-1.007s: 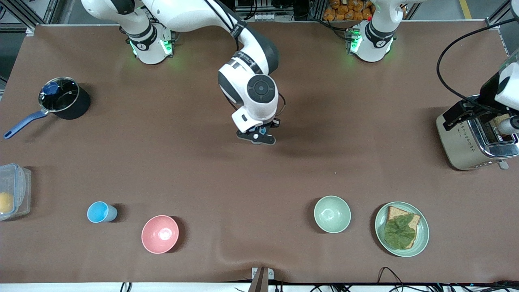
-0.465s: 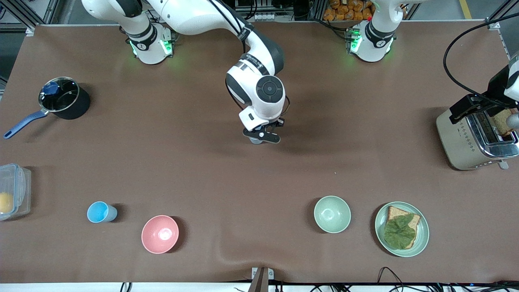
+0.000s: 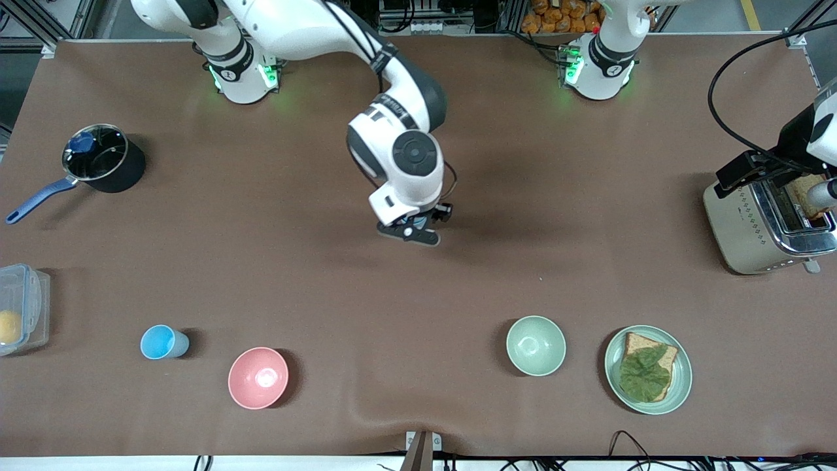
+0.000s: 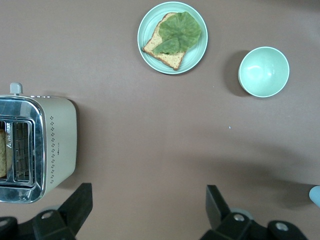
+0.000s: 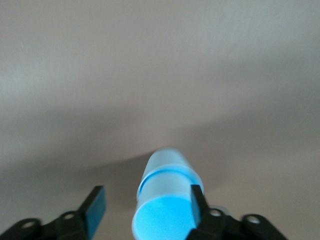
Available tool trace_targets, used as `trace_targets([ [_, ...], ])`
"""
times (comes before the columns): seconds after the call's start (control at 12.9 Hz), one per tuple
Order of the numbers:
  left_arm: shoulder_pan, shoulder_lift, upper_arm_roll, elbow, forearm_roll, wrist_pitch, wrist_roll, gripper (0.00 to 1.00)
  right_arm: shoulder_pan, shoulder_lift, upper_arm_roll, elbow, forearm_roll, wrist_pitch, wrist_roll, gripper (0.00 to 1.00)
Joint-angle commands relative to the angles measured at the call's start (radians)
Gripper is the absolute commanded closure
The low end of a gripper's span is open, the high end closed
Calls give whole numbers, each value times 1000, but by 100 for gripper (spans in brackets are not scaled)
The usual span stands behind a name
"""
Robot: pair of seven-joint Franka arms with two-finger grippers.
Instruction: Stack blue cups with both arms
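On the desk (image 3: 458,294) I kept the left gripper (image 4: 145,220) waiting above the toaster (image 3: 762,229), fingers apart, while the right gripper (image 5: 145,205), fingers apart around the mid-desk blue cup (image 5: 165,200), needed a straight lift clear.

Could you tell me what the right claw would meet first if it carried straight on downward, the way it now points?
Probably the blue cup standing between the right claw's open fingers, then the table; depth is unclear.

White jointed arms (image 3: 307,26) with black bands, grey joint caps, black cables.
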Motion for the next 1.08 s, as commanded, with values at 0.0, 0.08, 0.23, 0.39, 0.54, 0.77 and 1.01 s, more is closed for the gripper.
trace_targets([
  [0.0, -3, -9, 2, -6, -22, -13, 26, 0, -140, -99, 18, -14, 9, -114, -235, 0],
  [0.08, -2, -10, 1, -7, -22, -13, 26, 0, -188, -128, 18, -19, 11, -180, -338, 0],
  [0.23, -2, -10, 2, -9, -22, -13, 26, 0, -283, -183, 16, -26, 8, -296, -495, 0],
  [0.39, -2, -10, 2, -9, -22, -13, 26, 0, -378, -285, 16, -119, -3, -325, -583, 0],
  [0.54, -2, -7, 2, -6, -22, -13, 28, 0, -476, -394, 15, -236, -12, -322, -731, 0],
  [0.77, -3, -6, 2, -1, -22, -13, 28, 0, -576, -500, 16, -290, -74, -318, -796, 0],
  [1.01, -2, -6, 2, -1, -22, -15, 28, 0, -625, -640, 15, -348, -78, -361, -799, 0],
])
